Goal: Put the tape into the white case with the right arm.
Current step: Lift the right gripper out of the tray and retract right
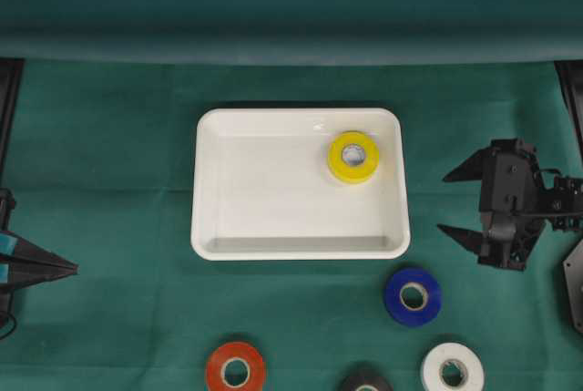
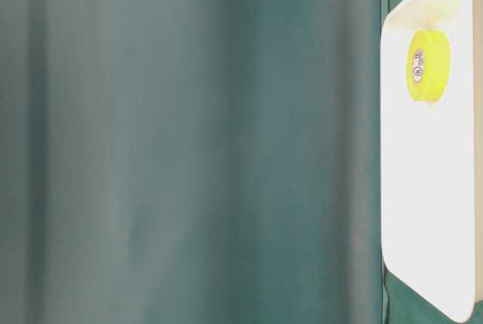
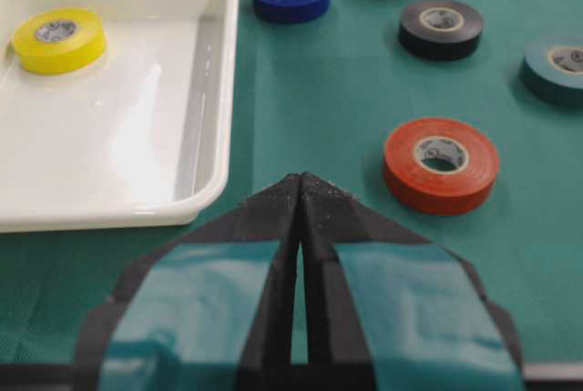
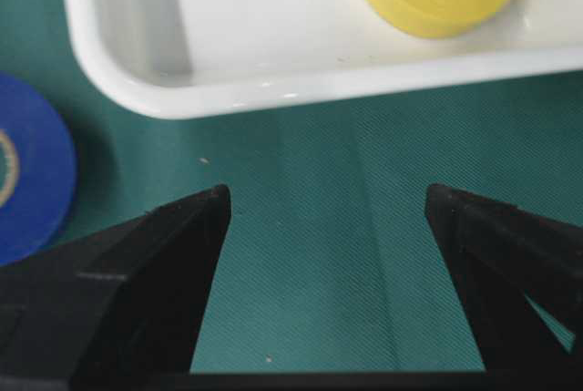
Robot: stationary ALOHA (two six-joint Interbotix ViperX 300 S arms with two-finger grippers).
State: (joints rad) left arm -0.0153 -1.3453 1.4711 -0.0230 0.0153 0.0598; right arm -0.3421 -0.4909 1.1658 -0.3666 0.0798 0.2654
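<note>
1. Right gripper [image 1: 444, 201]: jaws spread wide, nothing between them. In its wrist view the two black wedge fingers [image 4: 155, 291] framed only bare cloth. It stood just off the right side of the white case [image 1: 301, 250], apart from it.
2. Left gripper [image 1: 73, 269]: jaws pressed together, empty. In its wrist view the teal-faced fingers [image 3: 205, 304] met at the tip, with only a thin slit between them. It sat at the far left edge of the overhead view, well away from the case.
3. Yellow tape [image 1: 353, 156]: lay flat inside the white case, in the far right corner as the overhead view showed it, near the rim. No gripper touched it.
4. Surface: green cloth [image 1: 109, 163] covered the whole table, with a fine weave showing in the right wrist view. A fold or backdrop of the same green ran across the top of the overhead view. The table-level view was mostly blurred green drape, with the case and yellow roll at its right edge.
5. Loose rolls on the cloth, outside the case: blue tape [image 1: 413, 296] near the case's front right corner, white tape [image 1: 452, 370], black tape [image 1: 366, 381], red tape [image 1: 235, 369]. The left wrist view also showed a dark teal tape [image 3: 557, 65] at its right edge.
6. Writing: the paper core labels carried small print, too small to read in any view.
</note>
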